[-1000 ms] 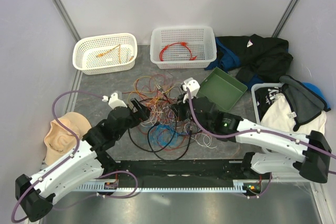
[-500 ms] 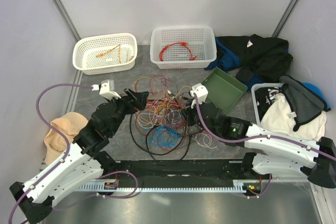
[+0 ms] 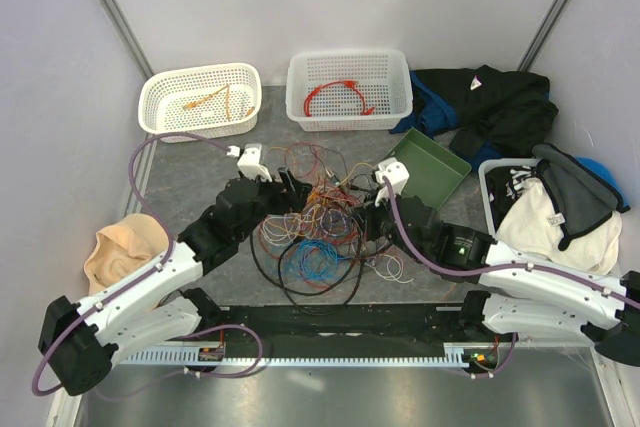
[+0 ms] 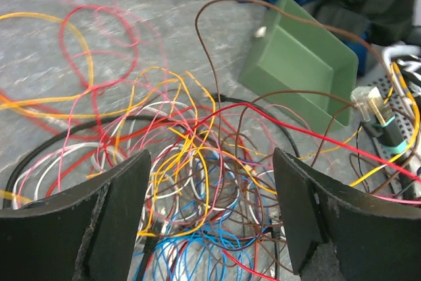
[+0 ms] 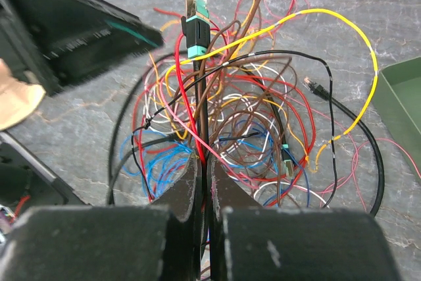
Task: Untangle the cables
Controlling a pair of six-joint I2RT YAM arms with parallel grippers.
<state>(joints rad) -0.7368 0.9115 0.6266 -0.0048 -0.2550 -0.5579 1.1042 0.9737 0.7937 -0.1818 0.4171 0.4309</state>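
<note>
Heaped in one knot at the middle of the tabletop (image 3: pixel 190 182), between the two arms: the cables (image 3: pixel 310 232), red, orange, yellow, blue and white, ringed on the near side by a thicker black loop. Right claw (image 5: pixel 204 162) clenched on a brown cable (image 5: pixel 202 97), with a teal plug (image 5: pixel 195 27) standing up beyond the fingertips. Probably raised like this to draw that one strand out of the knot under tension. Left claw (image 4: pixel 210 182) released, spread wide well above the heap and apparently gripping nothing (likely poised to pin down or pick a neighbouring strand). Beyond the heap, two white baskets: the left basket (image 3: pixel 200 72) with an orange cable inside, the middle basket (image 3: pixel 395 87) with a red one, presumably for sorted pieces.

Hard to say how many strands caught in the right pinch, with a red one entering the same gap. Not certain either whether plug and brown cable belong together. No tracing any single wire through the crossings. Right fingertips hidden under the wrist in the overhead view; near part of the heap cut off in the left wrist view
</note>
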